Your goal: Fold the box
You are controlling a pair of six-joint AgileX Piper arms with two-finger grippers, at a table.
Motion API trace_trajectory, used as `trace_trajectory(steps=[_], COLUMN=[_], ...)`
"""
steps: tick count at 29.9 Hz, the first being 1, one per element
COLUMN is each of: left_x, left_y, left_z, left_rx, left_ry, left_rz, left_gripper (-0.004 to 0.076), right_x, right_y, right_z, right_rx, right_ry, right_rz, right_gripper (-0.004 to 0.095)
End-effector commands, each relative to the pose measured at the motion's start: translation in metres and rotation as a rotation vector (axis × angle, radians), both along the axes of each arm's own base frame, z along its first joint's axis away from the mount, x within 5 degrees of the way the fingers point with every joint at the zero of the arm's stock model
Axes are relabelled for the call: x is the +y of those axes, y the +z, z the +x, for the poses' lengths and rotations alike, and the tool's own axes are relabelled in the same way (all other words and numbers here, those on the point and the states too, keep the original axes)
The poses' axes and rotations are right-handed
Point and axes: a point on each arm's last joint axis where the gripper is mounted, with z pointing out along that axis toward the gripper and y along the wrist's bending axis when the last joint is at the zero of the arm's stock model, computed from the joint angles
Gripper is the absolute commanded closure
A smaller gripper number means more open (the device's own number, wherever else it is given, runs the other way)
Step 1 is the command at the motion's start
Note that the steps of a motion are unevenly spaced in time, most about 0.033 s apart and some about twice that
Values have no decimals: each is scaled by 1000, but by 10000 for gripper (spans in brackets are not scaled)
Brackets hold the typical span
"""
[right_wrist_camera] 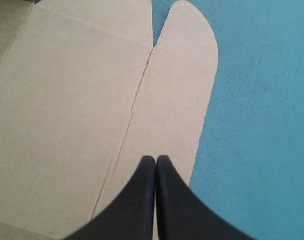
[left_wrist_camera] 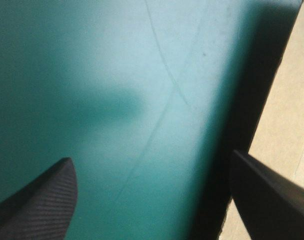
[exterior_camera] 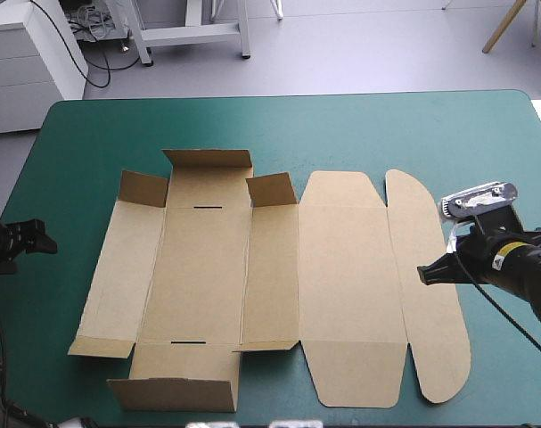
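Note:
The brown box (exterior_camera: pixel 341 267) lies as a cut sheet across the middle of the teal-green table. Its rounded end flap (exterior_camera: pixel 430 294) lies flat at the right. Small flaps stand raised at the far side (exterior_camera: pixel 208 159) and the near side (exterior_camera: pixel 172 392) of its left half. My right gripper (exterior_camera: pixel 423 273) is shut and hovers over the rounded flap's (right_wrist_camera: pixel 177 90) outer edge, holding nothing. In the right wrist view the gripper's (right_wrist_camera: pixel 156 161) fingers meet in one point above the board (right_wrist_camera: pixel 66 100). My left gripper (exterior_camera: pixel 45 241) stands open at the table's left edge, apart from the box, and its fingers (left_wrist_camera: pixel 41 200) frame only bare cover.
The table's left edge (left_wrist_camera: pixel 232 150) runs just beside my left gripper, with pale floor (left_wrist_camera: pixel 287 100) beyond it. Teal-green cover (exterior_camera: pixel 341 134) shows between the box and the far edge, and a strip (exterior_camera: pixel 511 160) to the right of the rounded flap.

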Motion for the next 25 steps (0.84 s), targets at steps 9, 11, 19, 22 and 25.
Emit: trace_trajectory(steps=[9,11,19,22,25], left_x=[-34,-40,-57,-67,-80], left_y=[-33,-39,-65,-71,-75], left_z=[-19,-22,-41,-43,-43], left_rx=[9,-1,79,109,128], left_ry=[-95,-109,-142,-175,-226], left_rz=[-248,-285,-379,-394,-403], left_gripper=[132,132,132,132,132], right_x=[-1,-1,-1,-1,-1], right_y=[14,14,14,14,14], right_z=[1,1,1,1,1], right_rx=[-101,-101,-102,-102,-103], right_ry=[7,7,16,16,17], right_rz=[-1,-1,-11,-11,-12], right_gripper=[927,927,927,927,927])
